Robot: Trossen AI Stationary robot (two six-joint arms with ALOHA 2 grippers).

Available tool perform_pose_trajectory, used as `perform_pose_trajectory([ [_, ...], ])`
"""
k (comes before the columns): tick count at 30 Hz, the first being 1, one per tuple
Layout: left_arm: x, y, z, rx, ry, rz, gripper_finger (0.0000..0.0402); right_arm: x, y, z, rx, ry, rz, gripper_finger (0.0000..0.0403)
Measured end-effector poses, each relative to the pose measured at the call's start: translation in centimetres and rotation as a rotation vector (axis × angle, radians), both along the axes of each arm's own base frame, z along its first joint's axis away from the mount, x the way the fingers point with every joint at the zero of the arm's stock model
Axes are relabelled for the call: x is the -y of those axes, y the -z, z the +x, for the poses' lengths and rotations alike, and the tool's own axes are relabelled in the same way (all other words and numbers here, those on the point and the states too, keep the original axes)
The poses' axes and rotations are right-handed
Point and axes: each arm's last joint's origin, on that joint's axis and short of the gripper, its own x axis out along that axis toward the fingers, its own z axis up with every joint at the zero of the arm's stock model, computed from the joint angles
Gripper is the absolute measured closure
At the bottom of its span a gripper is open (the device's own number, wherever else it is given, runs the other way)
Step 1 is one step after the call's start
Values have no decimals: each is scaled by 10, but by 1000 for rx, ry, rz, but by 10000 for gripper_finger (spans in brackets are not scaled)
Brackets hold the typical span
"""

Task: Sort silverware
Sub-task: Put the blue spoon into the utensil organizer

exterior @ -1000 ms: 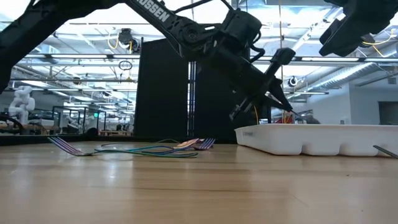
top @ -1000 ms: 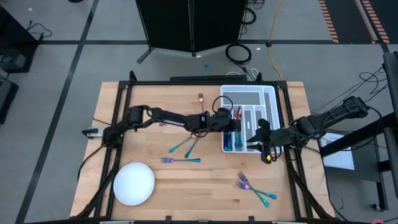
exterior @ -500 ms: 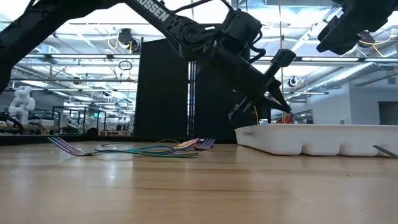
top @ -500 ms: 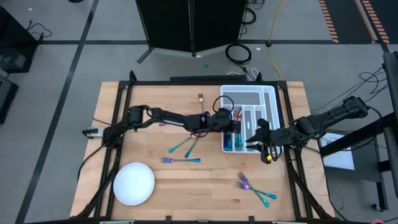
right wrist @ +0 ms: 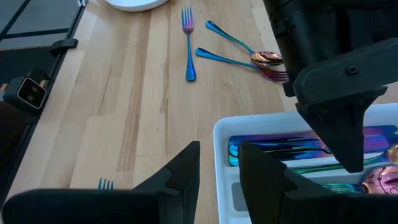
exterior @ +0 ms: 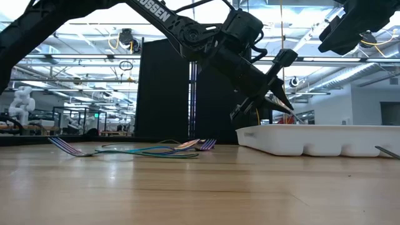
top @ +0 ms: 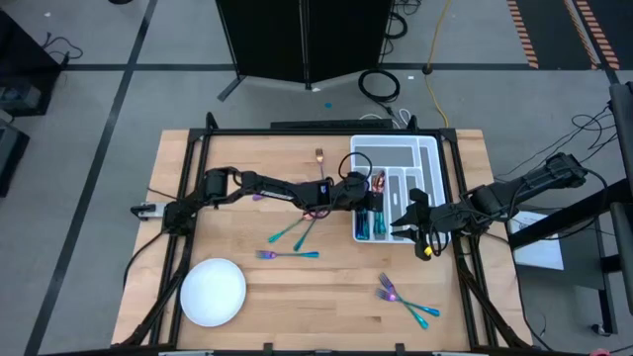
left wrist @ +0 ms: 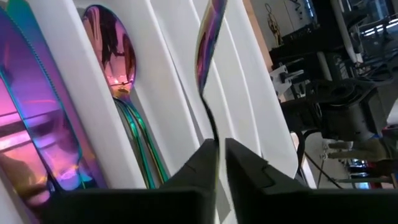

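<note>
I see left gripper [left wrist: 216, 149] over white tray [top: 427, 148], fingers just starting to part around spoon [left wrist: 209, 43] handle; release beginning, spoon drops into slot next. Right gripper [right wrist: 219, 163] part-open, empty, waiting beside tray

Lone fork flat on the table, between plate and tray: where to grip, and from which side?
Grip the fork mid-handle, coming straight down, fingers across its width. It lies flat, clear of other pieces, tines toward the plate, so the slim handle is the free part.

A black cabinet [top: 305, 40] stands on grey floor [top: 89, 49] beyond the wooden table [top: 297, 287]; ceiling lights [exterior: 75, 37] glow far behind.
</note>
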Motion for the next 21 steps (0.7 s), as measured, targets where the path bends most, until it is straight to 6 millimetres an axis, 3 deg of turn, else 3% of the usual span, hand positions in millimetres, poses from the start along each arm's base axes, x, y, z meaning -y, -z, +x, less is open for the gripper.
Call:
perform_pose_trajectory([
  [8,-4,0,0,1,-14,2,300,0,0,0,-1,-2,2,307],
  [16,-12,0,-1,-3,-6,17,296,0,0,0,-2,-4,3,307],
  [21,-25,-22,-5,33,125,130,297,0,0,0,-5,-5,2,307],
])
